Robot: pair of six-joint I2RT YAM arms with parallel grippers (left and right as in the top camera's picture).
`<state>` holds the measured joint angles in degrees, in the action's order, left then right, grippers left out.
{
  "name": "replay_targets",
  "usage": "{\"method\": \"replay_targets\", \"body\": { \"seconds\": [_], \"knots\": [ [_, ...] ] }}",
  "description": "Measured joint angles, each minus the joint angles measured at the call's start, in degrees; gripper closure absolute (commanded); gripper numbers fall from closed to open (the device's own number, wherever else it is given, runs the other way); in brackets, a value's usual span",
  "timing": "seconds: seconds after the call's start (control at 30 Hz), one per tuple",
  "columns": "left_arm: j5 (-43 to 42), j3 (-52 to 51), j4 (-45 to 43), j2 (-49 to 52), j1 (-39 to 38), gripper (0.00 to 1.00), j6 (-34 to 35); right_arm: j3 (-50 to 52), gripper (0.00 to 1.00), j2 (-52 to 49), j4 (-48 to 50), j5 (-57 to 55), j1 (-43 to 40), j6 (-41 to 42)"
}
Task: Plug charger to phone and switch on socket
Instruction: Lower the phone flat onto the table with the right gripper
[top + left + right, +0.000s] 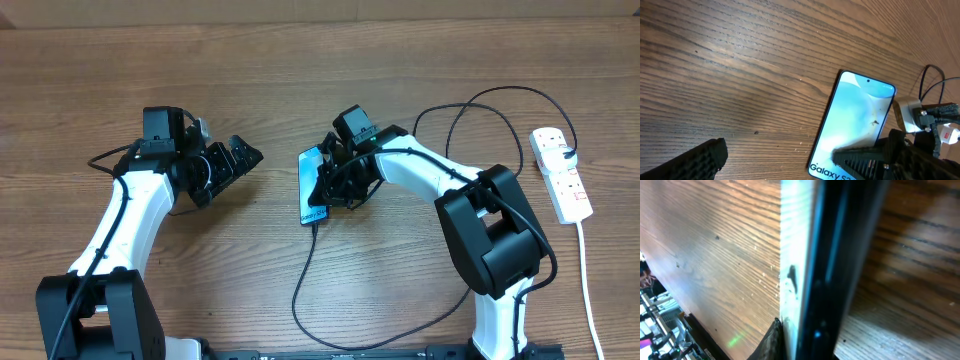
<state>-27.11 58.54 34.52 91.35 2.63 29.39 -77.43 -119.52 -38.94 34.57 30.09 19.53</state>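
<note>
The phone (310,182) sits mid-table with its blue-teal screen showing, and it looks tipped up on one long side. My right gripper (335,186) is shut on the phone from its right. In the right wrist view the phone (812,255) fills the frame edge-on. One fingertip (771,341) presses on the screen, and the other is hidden behind the dark edge. The charger (300,280), a thin black cable, meets the phone's near end. I cannot tell whether its tip is seated. My left gripper (238,160) is open with nothing in it, left of the phone (855,120). The socket (560,175) lies far right.
A black plug (568,153) sits in the power strip, and its white cord (590,290) runs toward the front edge. The black cable loops behind the right arm toward the strip and along the table's front. The left gripper (780,165) hovers over bare wood.
</note>
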Motion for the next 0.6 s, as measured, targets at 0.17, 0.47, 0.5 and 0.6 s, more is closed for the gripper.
{"method": "replay_targets", "body": {
  "seconds": [0.17,0.47,0.5,0.6],
  "knots": [
    [0.0,0.0,0.0,0.0,0.0,0.01,0.0,0.31,0.86,0.0,1.11,-1.11,0.0,0.46],
    [0.0,0.0,0.0,0.0,0.0,0.0,0.0,0.79,0.83,0.0,3.21,-3.26,0.04,1.31],
    [0.0,0.0,0.0,0.0,0.0,0.0,0.0,1.16,0.81,0.04,4.0,-3.37,0.04,1.6],
    [0.0,0.0,0.0,0.0,0.0,0.0,0.0,2.47,0.79,0.11,6.14,-3.5,0.07,2.49]
  ]
}}
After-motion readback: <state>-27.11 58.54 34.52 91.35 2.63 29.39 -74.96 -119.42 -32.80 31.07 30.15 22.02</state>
